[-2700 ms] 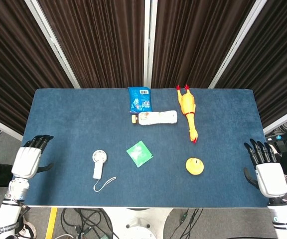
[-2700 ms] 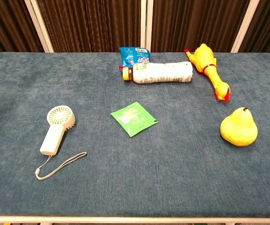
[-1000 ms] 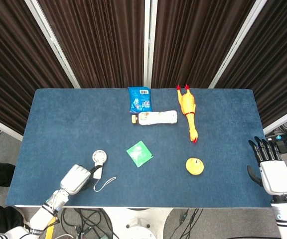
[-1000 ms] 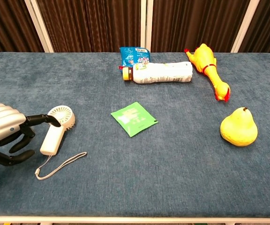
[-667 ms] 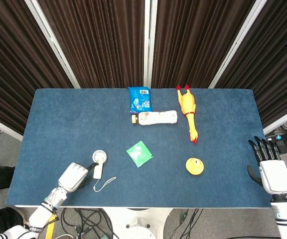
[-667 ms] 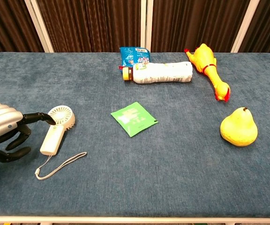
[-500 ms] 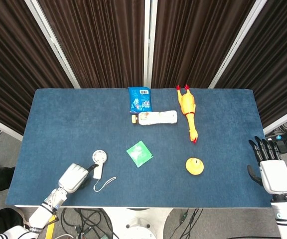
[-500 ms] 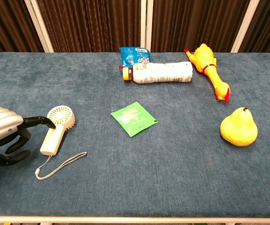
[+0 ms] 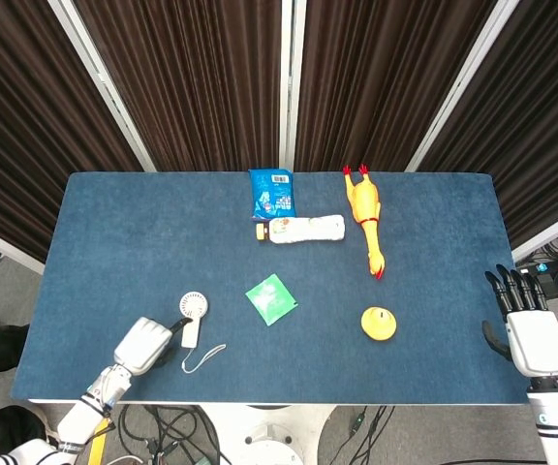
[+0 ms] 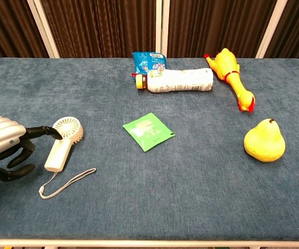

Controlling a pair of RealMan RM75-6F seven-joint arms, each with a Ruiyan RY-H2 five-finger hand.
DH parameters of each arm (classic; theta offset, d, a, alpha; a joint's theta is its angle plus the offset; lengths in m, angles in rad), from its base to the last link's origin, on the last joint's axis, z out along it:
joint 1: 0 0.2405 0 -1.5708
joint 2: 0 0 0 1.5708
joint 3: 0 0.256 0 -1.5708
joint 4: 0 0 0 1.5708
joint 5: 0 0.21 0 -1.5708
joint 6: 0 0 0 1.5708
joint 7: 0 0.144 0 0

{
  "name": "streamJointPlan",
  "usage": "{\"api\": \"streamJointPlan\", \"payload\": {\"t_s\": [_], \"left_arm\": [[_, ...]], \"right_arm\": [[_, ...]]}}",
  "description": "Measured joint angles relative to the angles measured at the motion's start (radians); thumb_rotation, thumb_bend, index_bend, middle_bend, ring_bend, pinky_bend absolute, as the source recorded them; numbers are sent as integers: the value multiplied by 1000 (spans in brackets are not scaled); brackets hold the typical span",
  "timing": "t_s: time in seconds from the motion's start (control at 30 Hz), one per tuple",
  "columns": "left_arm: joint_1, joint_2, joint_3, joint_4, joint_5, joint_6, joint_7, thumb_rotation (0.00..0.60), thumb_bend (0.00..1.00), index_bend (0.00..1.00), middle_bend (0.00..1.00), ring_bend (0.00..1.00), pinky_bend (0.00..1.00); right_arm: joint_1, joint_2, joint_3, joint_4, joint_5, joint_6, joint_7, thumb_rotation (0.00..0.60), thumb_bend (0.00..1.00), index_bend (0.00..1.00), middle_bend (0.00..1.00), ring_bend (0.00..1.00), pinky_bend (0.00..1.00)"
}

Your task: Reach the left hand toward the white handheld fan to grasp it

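The white handheld fan (image 10: 62,142) is lying flat on the blue table (image 10: 191,197), round head pointing toward 12 o'clock and handle toward 6, with its wrist cord (image 10: 66,182) trailing off toward 5 o'clock. That flat, side-exposed handle is probably why the left hand (image 10: 7,148) is coming in from the fan's 9 o'clock: from there the handle presents its long side for a wrap.

In the chest view the left hand is sitting just beside the handle with its dark fingers (image 10: 43,132) partly curled and apart, one fingertip reaching to the top of the handle, near the fan head. Whether that tip is actually touching the plastic cannot be told (the two overlap in the picture). Nothing is enclosed in the hand; the fan is resting on the table, so the grasp looks not yet made.

In the head view the right hand (image 9: 524,325) is hanging off the table's edge at about 4 o'clock, fingers spread and holding nothing, well apart from everything.

The other things are lying away from the approach: a green packet (image 10: 148,131) at the fan's 3 o'clock, a yellow pear (image 10: 264,141) further right, and a white bottle (image 10: 175,81), blue bag (image 10: 149,60) and rubber chicken (image 10: 231,74) along the far side.
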Motion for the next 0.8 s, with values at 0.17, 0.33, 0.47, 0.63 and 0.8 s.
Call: {"api": "streamJointPlan", "payload": {"t_s": [0.17, 0.33, 0.47, 0.63, 0.8], "left_arm": [[-3, 3, 4, -3, -7, -15, 0, 600, 410, 209, 764, 801, 716], [-4, 0, 7, -3, -14, -22, -1, 600, 411, 210, 764, 801, 716], [-5, -2, 6, 1, -16, -22, -3, 600, 411, 209, 764, 801, 716], [-5, 1, 5, -1, -22, -24, -4, 600, 411, 209, 764, 801, 716], [-10, -1, 7, 0, -32, -45, -16, 600, 411, 209, 764, 801, 716]], "right_arm": [[0, -1, -1, 1, 1, -2, -4, 600, 308, 0, 0, 0, 10], [0, -1, -1, 0, 0, 1, -5, 600, 308, 0, 0, 0, 10], [-1, -2, -2, 4, 2, 0, 1, 600, 309, 0, 0, 0, 10], [-1, -3, -2, 10, 2, -1, 4, 600, 308, 0, 0, 0, 10], [1, -5, -3, 10, 1, -3, 3, 600, 308, 0, 0, 0, 10]]}}
